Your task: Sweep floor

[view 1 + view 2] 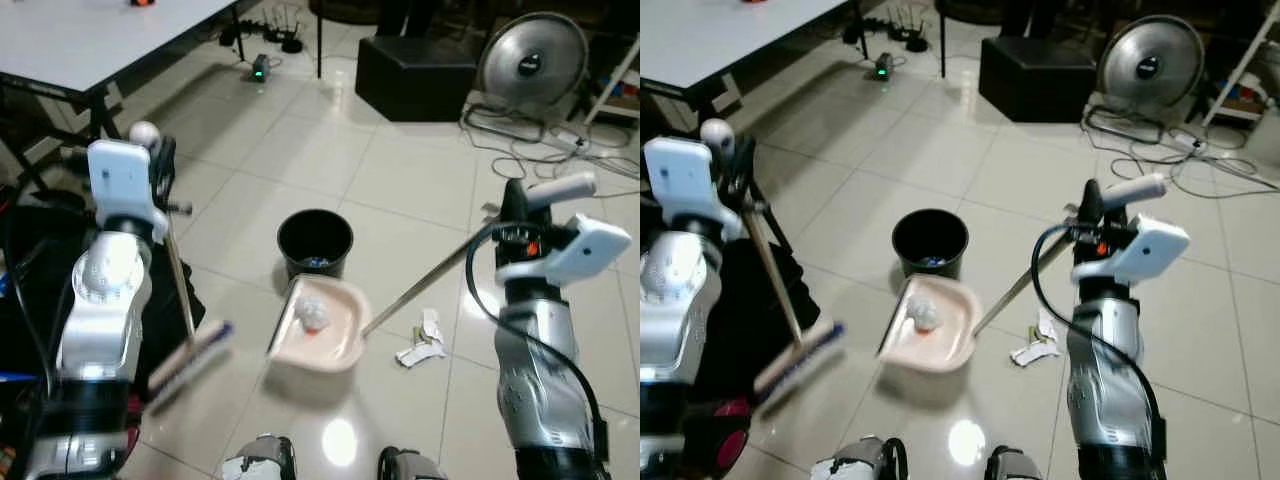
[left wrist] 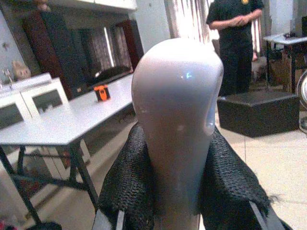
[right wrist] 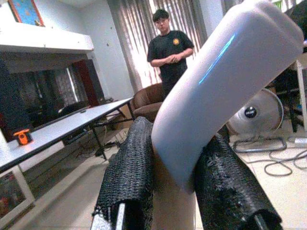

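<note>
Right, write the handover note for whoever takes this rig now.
Left claw: shut on the broom handle, brush head raised off the floor by the robot's left leg.
Right claw: shut on the dustpan handle, pan held in front of the robot, just short of the bin.
Done: a crumpled paper ball sits in the pan; the bin already holds some scraps.
Left: tip the pan into the bin, then sweep up the torn paper on the tiles to the right of the pan.
Note: a person stands across the room.
</note>
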`<state>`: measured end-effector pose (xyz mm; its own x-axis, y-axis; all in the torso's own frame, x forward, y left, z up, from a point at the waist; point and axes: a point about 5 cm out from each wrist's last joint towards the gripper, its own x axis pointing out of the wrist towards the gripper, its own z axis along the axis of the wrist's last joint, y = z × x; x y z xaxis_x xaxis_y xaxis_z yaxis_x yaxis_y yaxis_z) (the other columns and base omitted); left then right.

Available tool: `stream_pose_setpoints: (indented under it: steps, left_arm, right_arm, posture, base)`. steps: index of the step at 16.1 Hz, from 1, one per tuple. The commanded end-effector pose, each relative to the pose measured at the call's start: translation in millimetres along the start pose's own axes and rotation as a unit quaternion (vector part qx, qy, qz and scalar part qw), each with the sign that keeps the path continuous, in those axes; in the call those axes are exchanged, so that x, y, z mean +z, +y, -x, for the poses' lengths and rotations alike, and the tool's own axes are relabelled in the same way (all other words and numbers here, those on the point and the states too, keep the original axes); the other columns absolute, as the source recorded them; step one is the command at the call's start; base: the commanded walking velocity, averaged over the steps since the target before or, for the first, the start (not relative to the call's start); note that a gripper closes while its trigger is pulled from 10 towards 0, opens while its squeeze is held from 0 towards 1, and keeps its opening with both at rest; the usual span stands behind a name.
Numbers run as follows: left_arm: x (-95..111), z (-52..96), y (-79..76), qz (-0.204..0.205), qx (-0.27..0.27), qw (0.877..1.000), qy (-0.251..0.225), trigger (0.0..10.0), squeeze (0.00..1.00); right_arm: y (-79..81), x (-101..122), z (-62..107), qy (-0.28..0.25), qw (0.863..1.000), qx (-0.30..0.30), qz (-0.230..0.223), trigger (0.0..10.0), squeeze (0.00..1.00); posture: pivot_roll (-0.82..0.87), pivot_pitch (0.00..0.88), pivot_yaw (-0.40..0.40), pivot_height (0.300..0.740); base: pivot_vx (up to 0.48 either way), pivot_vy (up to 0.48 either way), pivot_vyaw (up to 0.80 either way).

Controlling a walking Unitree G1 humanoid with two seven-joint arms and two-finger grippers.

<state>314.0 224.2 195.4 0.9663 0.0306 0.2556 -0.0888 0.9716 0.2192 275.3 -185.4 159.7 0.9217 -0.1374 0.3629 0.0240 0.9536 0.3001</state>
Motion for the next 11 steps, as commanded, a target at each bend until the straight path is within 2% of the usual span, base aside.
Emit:
stream_pose_setpoints:
  steps: [1,5,9,11]
  left_arm:
    - [8,1.4,2.3,-0.006,0.011,1.0,-0.012,10.0,0.0]
    - [8,11.7,-12.6,-0.001,-0.003,1.0,-0.003,10.0,0.0]
    - [10,21.0,-35.3,0.006,-0.048,0.999,0.004,10.0,0.0]
    - [12,22.6,-41.4,0.018,-0.059,0.998,0.002,10.0,0.0]
  right_arm:
    - [5.4,14,-3.1,-0.017,1.0,0.007,-0.017,10.0,0.0]
    - [19.5,36,-16.2,0.006,0.999,0.04,-0.015,10.0,0.0]
    - [25.7,83,-44.0,-0.024,0.998,0.054,-0.038,10.0,0.0]
    - [24.0,95,-52.4,-0.027,0.998,0.05,-0.037,10.0,0.0]
  posture:
    - [0.01,0.029,0.043,0.74]
    - [0.01,0.027,0.045,0.74]
    - [0.0,0.024,0.044,0.74]
    - [0.0,0.017,0.044,0.74]
  base:
    - [0.0,0.0,0.0]
    - [0.0,0.0,0.0]
    - [0.0,0.0,0.0]
    - [0.0,0.0,0.0]
